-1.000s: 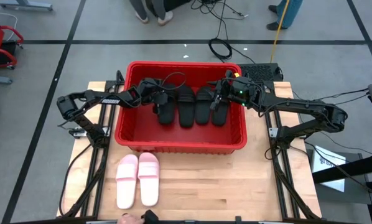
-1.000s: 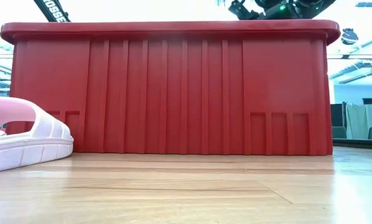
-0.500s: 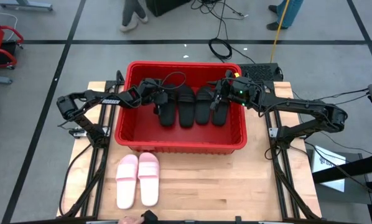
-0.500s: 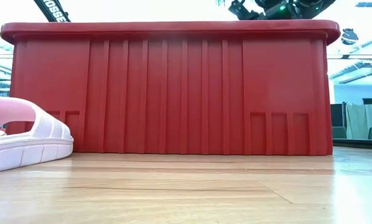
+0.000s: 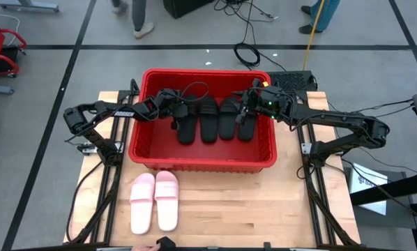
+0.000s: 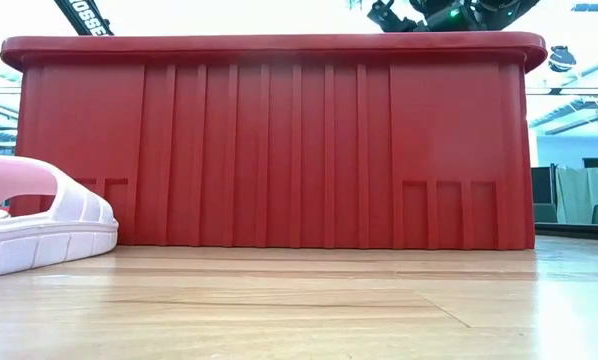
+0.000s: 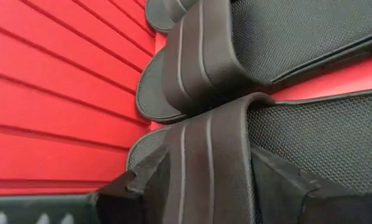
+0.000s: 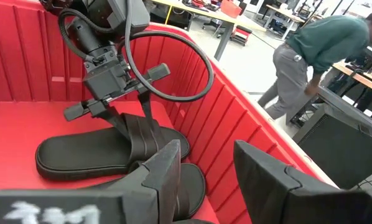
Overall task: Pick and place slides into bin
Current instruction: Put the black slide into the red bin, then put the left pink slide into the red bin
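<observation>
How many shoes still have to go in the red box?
Two. Four black slides already lie in the red bin. The left gripper straddles the leftmost one's strap with open fingers; the right gripper hovers part open above the bin. The two pink slides wait on the table.

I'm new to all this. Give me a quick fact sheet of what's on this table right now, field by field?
Bin: red bin mid-table
Inside it: four black slides side by side
Outside it: two pink slides on the table in front of the bin
Left gripper: in the bin, open, fingers straddling the leftmost slide's strap
Right gripper: over the rightmost black slide, open, holding nothing
</observation>
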